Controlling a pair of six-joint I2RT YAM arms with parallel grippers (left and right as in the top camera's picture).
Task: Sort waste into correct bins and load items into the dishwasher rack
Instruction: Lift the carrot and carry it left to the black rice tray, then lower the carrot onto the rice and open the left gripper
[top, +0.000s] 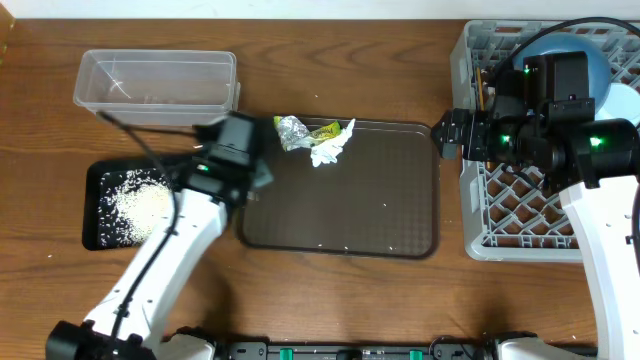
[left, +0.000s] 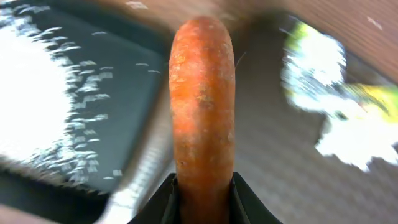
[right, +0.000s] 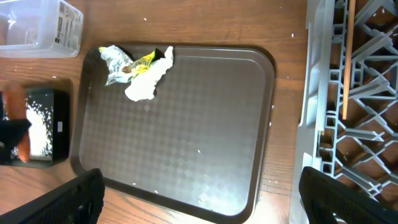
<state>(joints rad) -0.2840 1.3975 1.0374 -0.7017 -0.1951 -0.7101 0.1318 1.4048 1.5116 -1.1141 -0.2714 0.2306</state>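
Clamping the carrot (left: 202, 99), your left gripper (left: 202, 190) sits by the black tray (top: 92, 238) of rice (top: 145, 205); your right gripper (right: 199, 196) hangs wide open beside the dishwasher rack (top: 500, 215).

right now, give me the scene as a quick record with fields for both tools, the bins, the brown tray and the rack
left tool: shut on carrot, between black tray and brown tray
right tool: open, empty, between brown tray and rack
black tray: holds white rice
clear tub: no large item visible
brown tray: foil, wrapper, tissue at far edge
rack: blue bowl, chopstick inside
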